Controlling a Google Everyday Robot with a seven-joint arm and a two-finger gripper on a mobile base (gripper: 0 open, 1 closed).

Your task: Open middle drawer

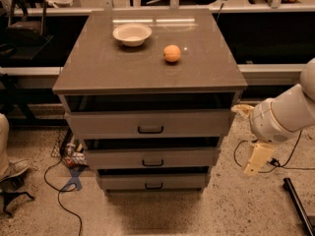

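The grey-brown cabinet has three drawers stacked in steps. The middle drawer (118,159) is the second one, a wide flat front with a small black handle (152,162) at its centre and a dark gap above it. The taller top drawer (98,124) sits above it and the lowest drawer (123,182) below. My gripper (257,157) hangs at the end of the white arm (285,116), to the right of the cabinet at about the middle drawer's height. It is apart from the cabinet and holds nothing that I can see.
A white bowl (132,34) and an orange (172,53) sit on the cabinet top (108,68). Cables (59,186) lie on the floor at the left, and a cable and a dark bar (298,205) at the right. A person's shoe (12,170) is at the left edge.
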